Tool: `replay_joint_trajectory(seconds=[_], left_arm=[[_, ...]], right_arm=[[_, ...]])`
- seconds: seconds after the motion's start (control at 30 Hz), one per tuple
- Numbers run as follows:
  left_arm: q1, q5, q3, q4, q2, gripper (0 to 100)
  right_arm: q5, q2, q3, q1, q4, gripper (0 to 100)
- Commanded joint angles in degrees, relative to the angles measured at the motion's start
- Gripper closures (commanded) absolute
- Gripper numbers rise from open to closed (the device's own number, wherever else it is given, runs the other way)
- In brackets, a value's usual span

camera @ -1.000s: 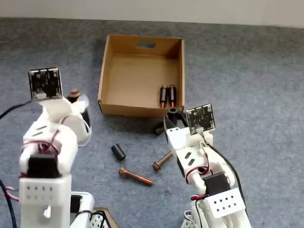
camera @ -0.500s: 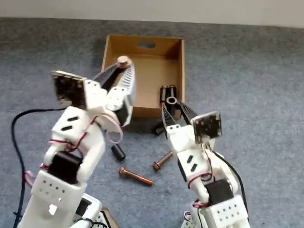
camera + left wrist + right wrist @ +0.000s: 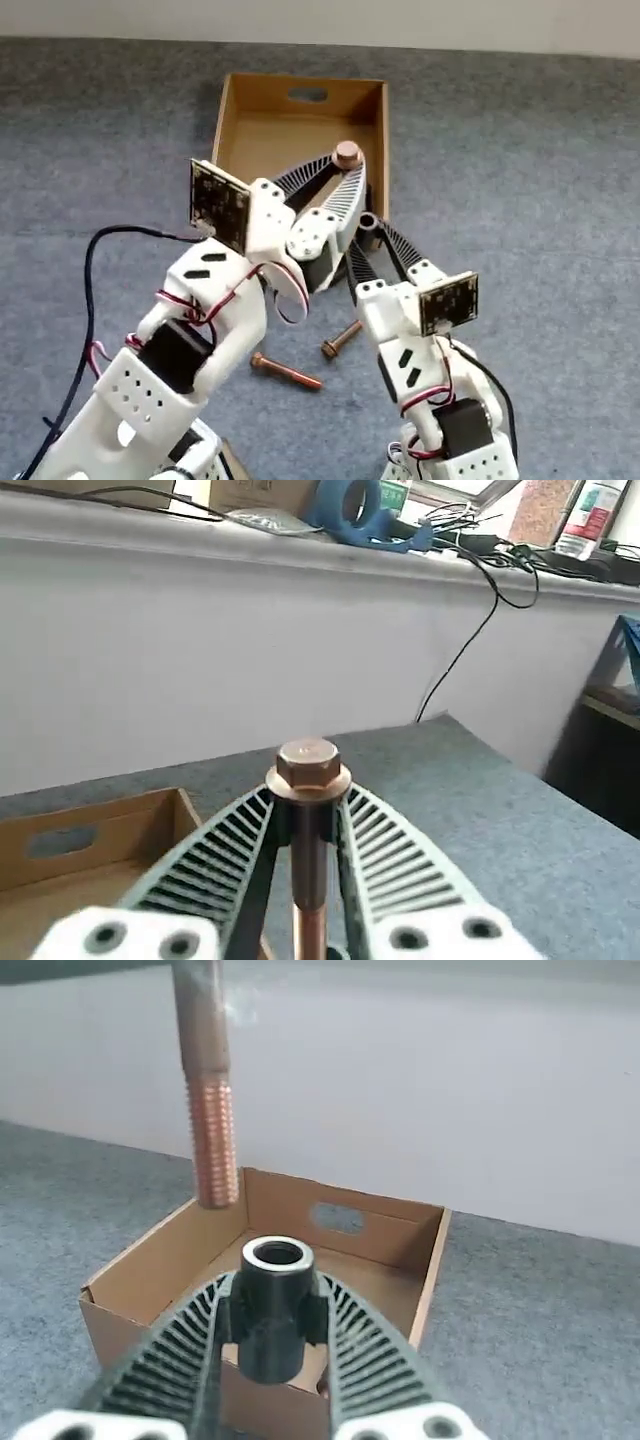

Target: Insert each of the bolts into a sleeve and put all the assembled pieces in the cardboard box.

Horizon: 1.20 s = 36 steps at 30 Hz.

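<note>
On the grey table, nearest to the arm bases, a long bolt lies flat, and just beyond it lies a short bolt, both between the two arms. Further on, the right tool is closed around a black sleeve and holds it upright with the open end up. A little beyond, the left tool pinches a third bolt just under its hexagonal head. The head is up, and the threaded end hangs above the sleeve's mouth, not inside it. Behind them stands the open cardboard box.
</note>
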Motion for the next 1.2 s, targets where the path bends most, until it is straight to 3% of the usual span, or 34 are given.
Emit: replay_joint_trajectory(seconds=[0.0,0.9,1.17], left_arm=[[0.66,-0.18,-3.03,-2.55,-0.04,99],[2.07,-0.18,-2.42,-4.92,8.66,99],[1.63,-0.18,-1.63,1.49,8.31,99]], right_arm=[[-0.70,-0.31,-0.48,-0.66,0.22,99.3],[-0.70,-0.31,-0.04,-0.48,0.22,99.3],[-0.70,-0.31,0.04,-0.40,0.22,99.3]])
